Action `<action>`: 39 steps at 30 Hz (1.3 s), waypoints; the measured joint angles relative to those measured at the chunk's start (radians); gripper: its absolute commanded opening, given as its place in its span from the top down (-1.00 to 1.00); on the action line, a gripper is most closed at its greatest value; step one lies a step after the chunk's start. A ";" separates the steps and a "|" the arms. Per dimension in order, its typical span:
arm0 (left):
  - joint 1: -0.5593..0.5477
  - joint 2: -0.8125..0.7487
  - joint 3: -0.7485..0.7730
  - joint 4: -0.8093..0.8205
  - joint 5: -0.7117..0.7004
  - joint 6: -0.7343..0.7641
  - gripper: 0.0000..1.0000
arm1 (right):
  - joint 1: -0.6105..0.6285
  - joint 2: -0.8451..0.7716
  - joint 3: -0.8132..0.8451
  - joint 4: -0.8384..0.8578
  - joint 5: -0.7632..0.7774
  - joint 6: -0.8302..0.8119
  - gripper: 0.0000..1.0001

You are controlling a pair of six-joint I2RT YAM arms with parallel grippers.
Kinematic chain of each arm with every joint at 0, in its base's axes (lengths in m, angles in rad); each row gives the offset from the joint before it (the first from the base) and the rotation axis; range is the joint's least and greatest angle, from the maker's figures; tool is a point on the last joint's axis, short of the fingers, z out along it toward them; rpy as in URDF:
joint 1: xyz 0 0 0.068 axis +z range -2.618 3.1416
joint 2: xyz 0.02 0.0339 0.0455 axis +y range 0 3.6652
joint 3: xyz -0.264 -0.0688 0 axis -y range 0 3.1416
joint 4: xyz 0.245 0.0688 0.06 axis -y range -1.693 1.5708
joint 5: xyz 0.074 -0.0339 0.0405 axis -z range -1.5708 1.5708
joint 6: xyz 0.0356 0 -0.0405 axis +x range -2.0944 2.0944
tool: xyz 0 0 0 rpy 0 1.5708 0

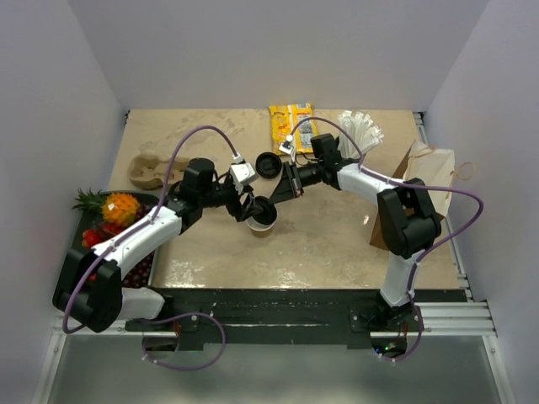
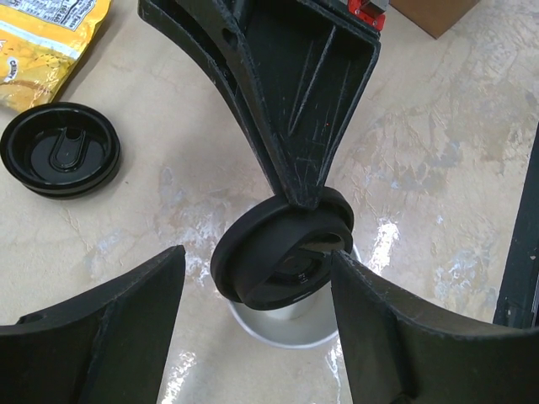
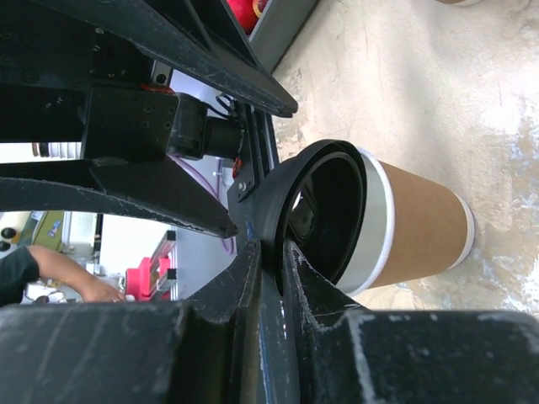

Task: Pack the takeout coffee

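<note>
A pale beige worktop (image 1: 337,244) inside white walls carries one kraft paper cup (image 3: 417,223), upright near its middle. The right hand (image 3: 271,252) pinches the edge of a black lid (image 2: 269,252), which sits tilted over the cup's white rim. The left hand (image 2: 259,286) stands wide, one finger on each side of the cup, gripping nothing. A second lid (image 2: 59,150) lies flat beside a yellow snack bag (image 2: 42,42).

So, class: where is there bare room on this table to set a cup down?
Free: near strip between cup and table edge; back-left stretch between carrier and yellow packets. Crowded: centre, where left gripper and right gripper, holding a lid, meet at the cup.
</note>
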State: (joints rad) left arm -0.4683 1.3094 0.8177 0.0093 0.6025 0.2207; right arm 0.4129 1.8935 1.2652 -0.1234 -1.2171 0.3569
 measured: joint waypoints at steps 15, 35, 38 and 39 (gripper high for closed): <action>-0.013 0.002 -0.031 0.035 0.004 -0.001 -0.47 | -0.001 0.000 0.000 -0.048 0.067 -0.029 0.37; -0.013 0.004 -0.052 0.036 -0.018 0.000 -0.45 | -0.001 0.052 0.001 -0.077 0.114 -0.047 0.36; -0.013 0.004 -0.056 0.035 -0.023 0.000 -0.44 | -0.001 0.052 0.004 -0.080 0.126 -0.047 0.36; -0.013 0.004 -0.057 0.034 -0.024 0.000 -0.44 | -0.001 0.052 0.005 -0.080 0.127 -0.048 0.36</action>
State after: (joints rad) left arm -0.4812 1.3136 0.7605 0.0437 0.5785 0.2203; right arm 0.4118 1.9457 1.2705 -0.2031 -1.0901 0.3092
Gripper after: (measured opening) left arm 0.726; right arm 0.317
